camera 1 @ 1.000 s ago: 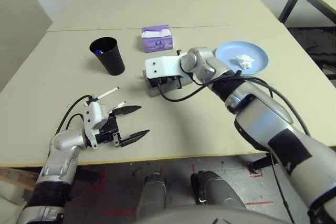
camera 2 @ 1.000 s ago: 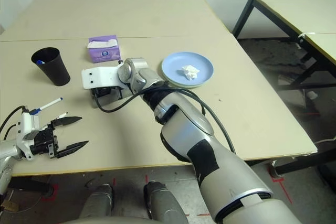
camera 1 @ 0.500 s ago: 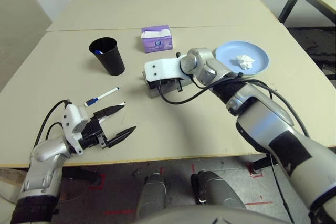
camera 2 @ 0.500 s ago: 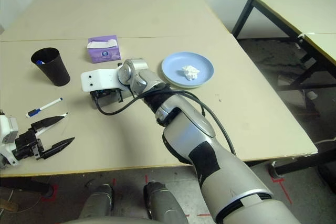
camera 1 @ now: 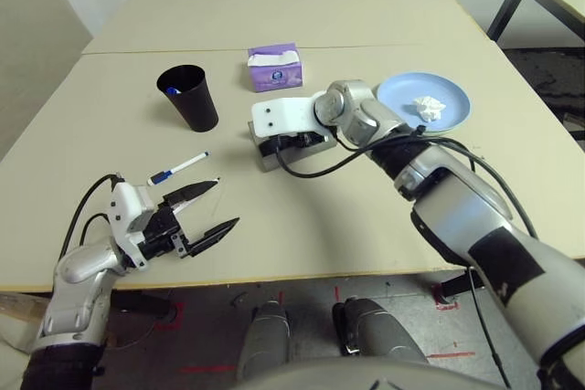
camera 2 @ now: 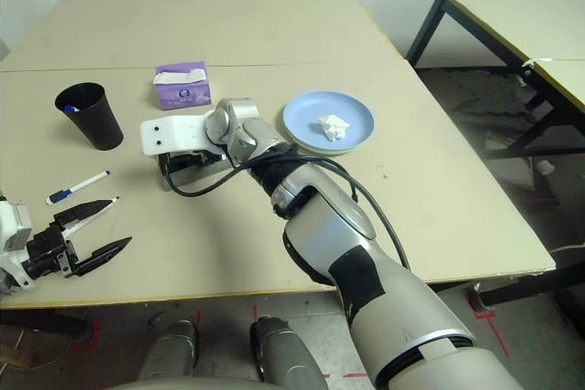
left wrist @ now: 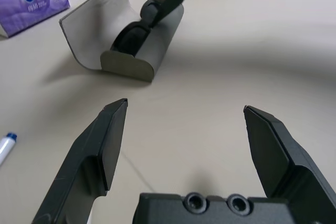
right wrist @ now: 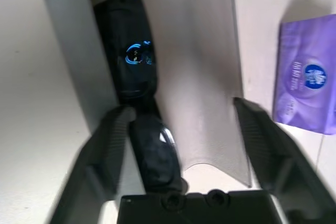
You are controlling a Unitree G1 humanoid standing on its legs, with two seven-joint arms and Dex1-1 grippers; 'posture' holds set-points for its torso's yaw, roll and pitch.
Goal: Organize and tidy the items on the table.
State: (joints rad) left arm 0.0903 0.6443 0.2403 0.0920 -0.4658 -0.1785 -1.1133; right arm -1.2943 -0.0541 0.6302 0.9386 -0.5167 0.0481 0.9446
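Observation:
The long grey glasses case (right wrist: 199,77) lies open on the table (camera 1: 366,216), with the black sunglasses (right wrist: 134,77) inside it. My right gripper (right wrist: 184,129) hovers open just over the case, one finger on each side of the sunglasses. Near the front left edge, my left gripper (camera 1: 224,204) is open and holds nothing. A white marker pen (camera 1: 178,168) with a blue end lies just beyond it. The pale-blue plate (camera 1: 402,93) carries the crumpled tissue (camera 1: 426,107) and sits on a pale-green plate (camera 2: 315,146).
A black cup (camera 1: 189,98) at the back left holds a pen with a blue end (camera 1: 170,91). A purple tissue box (camera 1: 273,66) stands behind the case. A second table with black legs (camera 2: 512,6) is off to the right.
My left gripper has drawn back toward the front left edge, away from the pen. My right wrist has shifted slightly over the case.

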